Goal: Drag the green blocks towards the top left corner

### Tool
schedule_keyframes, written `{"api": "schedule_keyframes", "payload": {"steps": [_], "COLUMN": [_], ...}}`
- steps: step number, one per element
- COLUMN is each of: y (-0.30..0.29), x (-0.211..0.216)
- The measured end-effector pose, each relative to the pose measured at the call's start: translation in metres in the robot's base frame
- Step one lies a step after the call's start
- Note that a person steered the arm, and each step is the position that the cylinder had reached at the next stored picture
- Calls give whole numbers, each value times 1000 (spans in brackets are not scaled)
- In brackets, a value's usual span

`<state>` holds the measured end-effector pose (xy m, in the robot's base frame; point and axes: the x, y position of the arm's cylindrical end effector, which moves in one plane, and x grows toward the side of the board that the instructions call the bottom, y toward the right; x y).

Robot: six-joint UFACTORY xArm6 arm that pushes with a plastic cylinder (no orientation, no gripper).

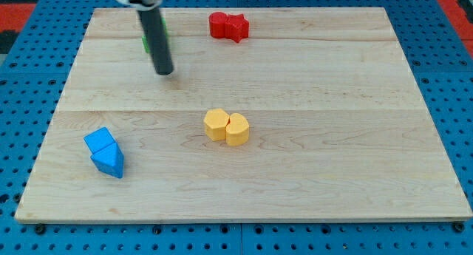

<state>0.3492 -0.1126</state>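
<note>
Peeking out from behind the dark rod, the green blocks [154, 38] are seen only as thin slivers of green on either side of the shaft, so their shapes cannot be made out; they sit near the view's top left, already close to that corner of the pale wooden board [310, 174]. The tip [164, 72] is placed just below the green blocks, toward the view's bottom and slightly to the right of them, so the blocks lie up and a touch left from the tip. Whether the tip is touching them cannot be told, since the rod hides the near side of the blocks. No pincer is fitted to this arm; only a plain rod is carried, so nothing can be held, only pushed. A push toward the top left would, by judgement, carry the blocks the short way remaining. The rod appears matte and cylindrical, the blocks smooth and solid-coloured. Further out, a red cylinder and a red block with a notched, star-like outline [228, 26] are set touching near the top edge, well apart to the right. Two yellow blocks [227, 127], one angular and one rounded, are touching near the board's centre. A blue cube and a blue triangular block are stacked close together at lower left. The board is laid on a blue perforated surface [22, 77].
</note>
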Motion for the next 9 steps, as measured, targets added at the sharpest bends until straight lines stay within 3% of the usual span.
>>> {"api": "schedule_keyframes", "payload": {"steps": [2, 4, 6, 7, 8, 9], "y": [0, -6, -22, -91, -16, 28], "x": [-90, -136, -93, -99, -99, -57]}}
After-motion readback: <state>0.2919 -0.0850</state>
